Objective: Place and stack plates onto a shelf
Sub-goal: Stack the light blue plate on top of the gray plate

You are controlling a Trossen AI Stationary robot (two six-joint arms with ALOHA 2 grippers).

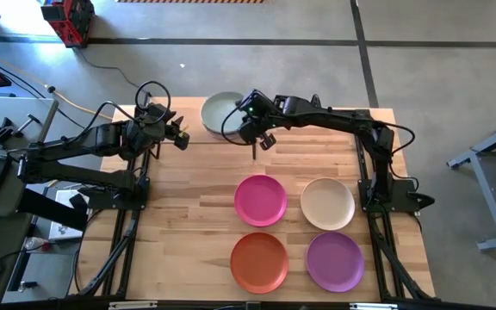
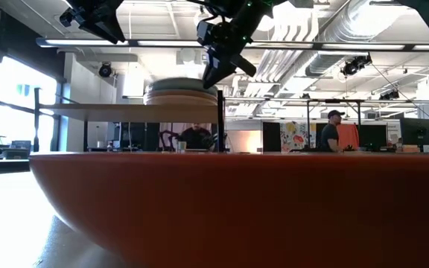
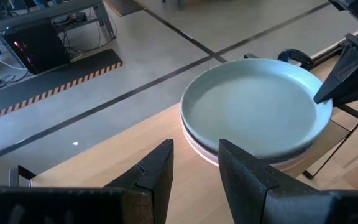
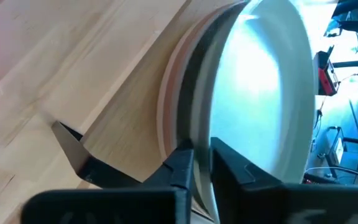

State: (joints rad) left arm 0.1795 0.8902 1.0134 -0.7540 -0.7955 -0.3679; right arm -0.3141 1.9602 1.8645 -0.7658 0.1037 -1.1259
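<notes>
A stack of plates stands on the shelf (image 1: 198,138) at the table's far side, with the pale green plate (image 1: 220,112) (image 3: 253,106) on top and pinkish rims (image 3: 197,146) under it. My right gripper (image 1: 250,129) (image 4: 202,168) is at the stack's right edge, shut on the green plate's rim. My left gripper (image 1: 182,136) (image 3: 196,171) hovers open above the shelf, left of the stack. The magenta (image 1: 260,200), cream (image 1: 327,203), orange (image 1: 259,262) and purple (image 1: 335,261) plates lie flat on the table. My right gripper pinches the pale green plate's rim (image 4: 216,130) on the side toward the table's right, between its two fingers. The fingers (image 3: 337,87) slant down at it from the right and above. The plate lies flat on the stack.
The shelf's black frame corner (image 4: 73,146) and post (image 1: 255,151) stand just near of my right gripper. In the low view the orange plate (image 2: 237,201) fills the foreground. People sit in the room beyond the table (image 2: 332,134).
</notes>
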